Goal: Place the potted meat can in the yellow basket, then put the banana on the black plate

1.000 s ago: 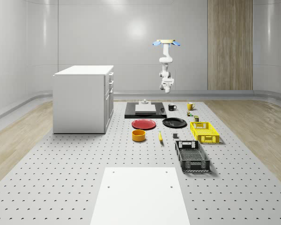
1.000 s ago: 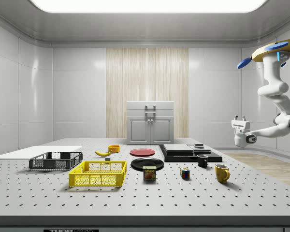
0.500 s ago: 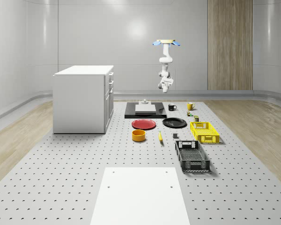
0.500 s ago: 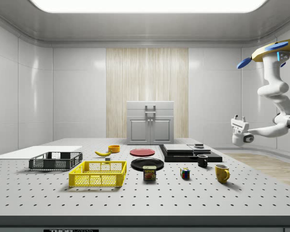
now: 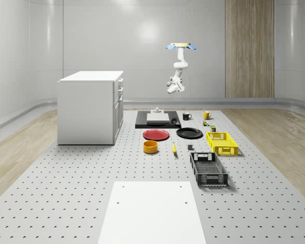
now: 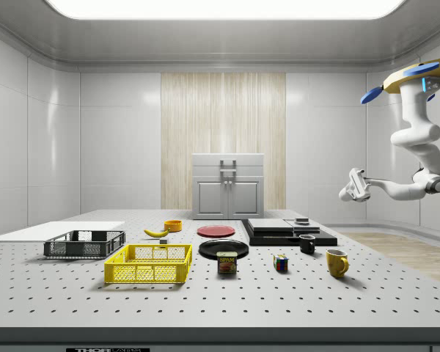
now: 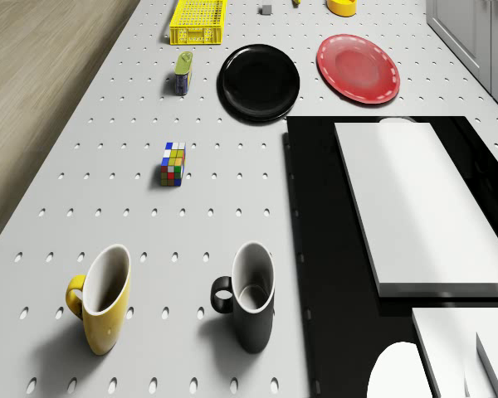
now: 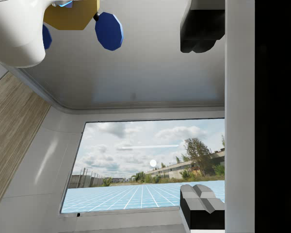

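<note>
White arm [image 6: 418,139], blue rotors [image 6: 369,95]

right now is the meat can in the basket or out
Out. In the side view the meat can stands upright on the table beside the yellow basket, which holds nothing.

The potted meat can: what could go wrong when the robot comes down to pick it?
The potted meat can stands close beside the yellow basket, so the gripper, now high in the air by the table's far end under the hovering drone, could bump the basket wall on its way down. The Rubik's cube and black plate are also near and might be knocked.
</note>
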You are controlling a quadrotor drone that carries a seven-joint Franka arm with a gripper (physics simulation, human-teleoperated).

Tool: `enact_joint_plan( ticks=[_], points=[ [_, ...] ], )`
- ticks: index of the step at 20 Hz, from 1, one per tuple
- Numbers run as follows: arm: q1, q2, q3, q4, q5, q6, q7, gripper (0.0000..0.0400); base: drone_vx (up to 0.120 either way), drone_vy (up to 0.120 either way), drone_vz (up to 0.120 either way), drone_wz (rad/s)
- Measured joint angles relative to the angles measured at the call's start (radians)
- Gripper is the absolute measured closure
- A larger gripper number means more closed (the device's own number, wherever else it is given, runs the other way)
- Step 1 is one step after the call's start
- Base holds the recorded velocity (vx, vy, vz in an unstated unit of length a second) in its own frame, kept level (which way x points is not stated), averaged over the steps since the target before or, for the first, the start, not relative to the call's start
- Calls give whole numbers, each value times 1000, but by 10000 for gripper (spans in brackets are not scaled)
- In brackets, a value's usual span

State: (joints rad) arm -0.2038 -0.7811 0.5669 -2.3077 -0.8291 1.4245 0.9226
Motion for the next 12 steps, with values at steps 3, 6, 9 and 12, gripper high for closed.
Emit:
enact_joint_plan(
  ticks=[3,6,9,12],
  points=[
    [-104,-42,191,-192,-339,0,101,0,120,120,0,0],
    [-247,-85,353,-372,-659,-38,233,0,120,120,0,0],
    [-411,-125,472,-488,-891,-106,361,0,120,120,0,0],
    [-554,-162,553,-546,-1029,-173,460,0,120,120,0,0]
  ],
)
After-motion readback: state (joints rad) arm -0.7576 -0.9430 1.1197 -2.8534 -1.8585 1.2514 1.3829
